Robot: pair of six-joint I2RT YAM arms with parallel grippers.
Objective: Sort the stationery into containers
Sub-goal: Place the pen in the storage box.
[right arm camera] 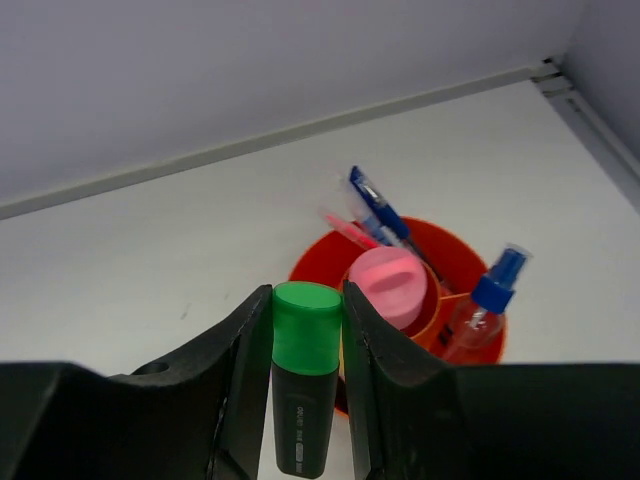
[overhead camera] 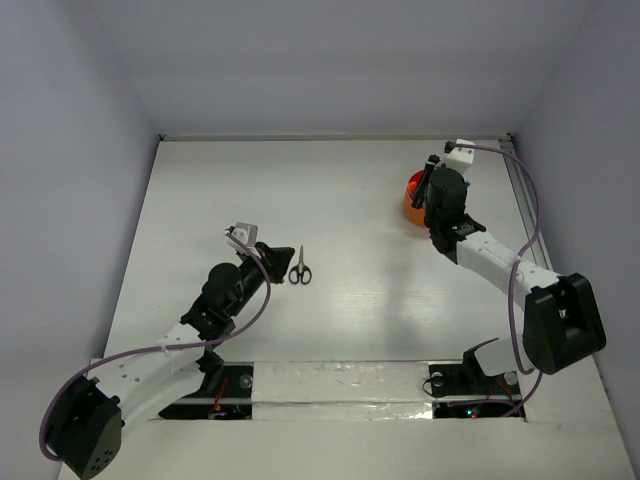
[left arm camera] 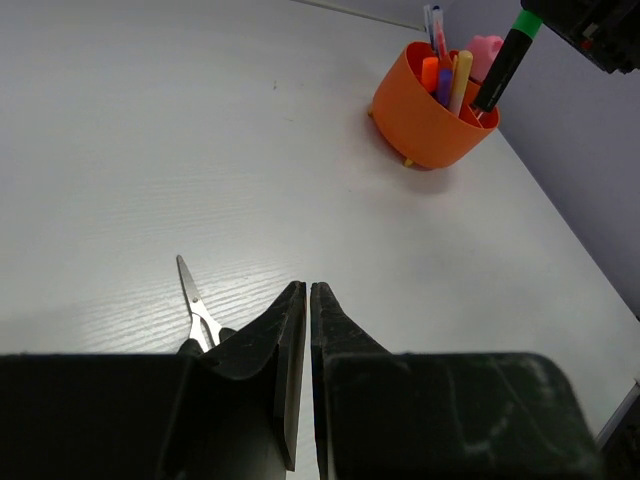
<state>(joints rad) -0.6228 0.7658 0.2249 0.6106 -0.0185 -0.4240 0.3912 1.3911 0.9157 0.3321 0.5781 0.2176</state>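
Observation:
My right gripper (right arm camera: 307, 300) is shut on a black highlighter with a green cap (right arm camera: 305, 380) and holds it upright just above the near rim of the round orange cup (right arm camera: 312, 262). The cup has a pink knob (right arm camera: 388, 285) and holds blue pens (right arm camera: 378, 210), a pink pen and a clear blue-capped bottle (right arm camera: 480, 305). In the left wrist view the cup (left arm camera: 425, 115) also holds orange, purple and yellow highlighters. Black-handled scissors (overhead camera: 300, 268) lie mid-table, just right of my left gripper (overhead camera: 283, 262), which is shut and empty; their blades (left arm camera: 190, 295) show left of its fingers.
The cup (overhead camera: 413, 195) stands at the far right of the white table, near the right wall and a metal rail (overhead camera: 522, 190). Grey walls enclose the table at the back and both sides. A taped strip (overhead camera: 340, 382) runs between the arm bases.

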